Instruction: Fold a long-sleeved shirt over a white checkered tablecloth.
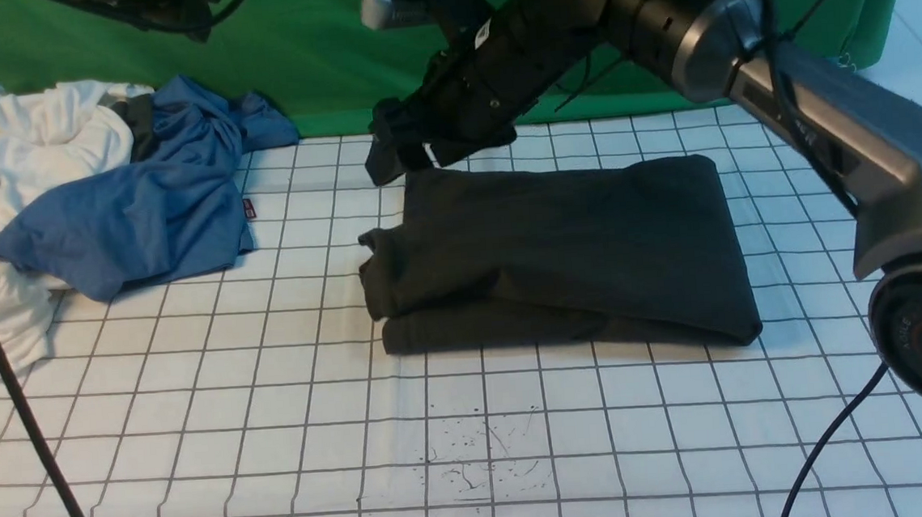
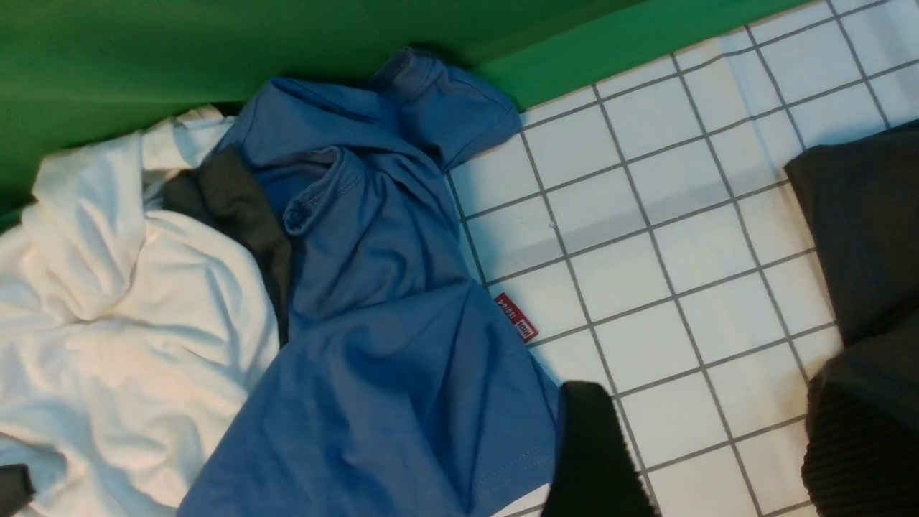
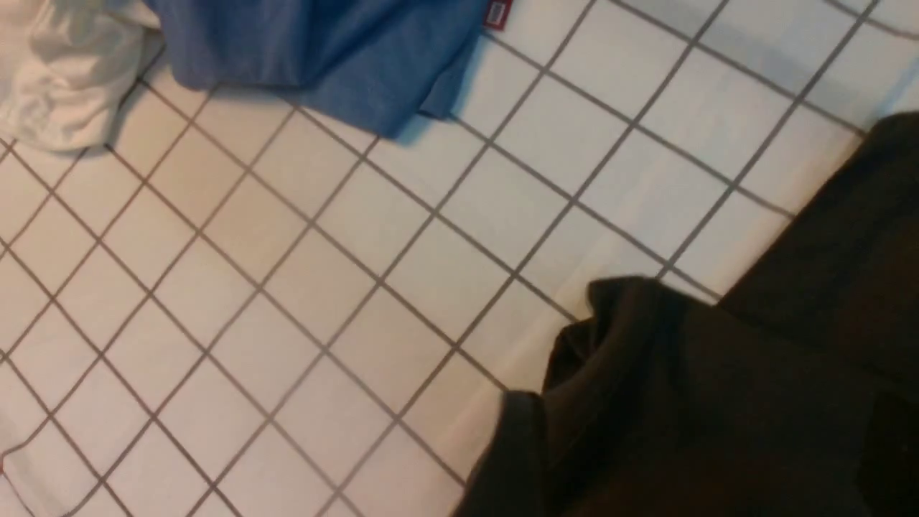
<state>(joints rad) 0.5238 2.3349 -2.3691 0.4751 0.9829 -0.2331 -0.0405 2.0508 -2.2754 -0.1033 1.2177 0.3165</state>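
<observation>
Tablecloth [image 1: 198,439] lies open in front; blue garment [image 1: 141,208] crowds far left.

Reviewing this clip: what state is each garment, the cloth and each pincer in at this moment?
tablecloth: spread flat, a few dark specks near the front.
long-sleeved shirt: folded into a flat rectangle on the tablecloth.
blue garment: crumpled, unfolded.
white garments: crumpled heap.
left pincer: open, holding nothing.
right pincer: over the shirt's far left corner; open.
</observation>
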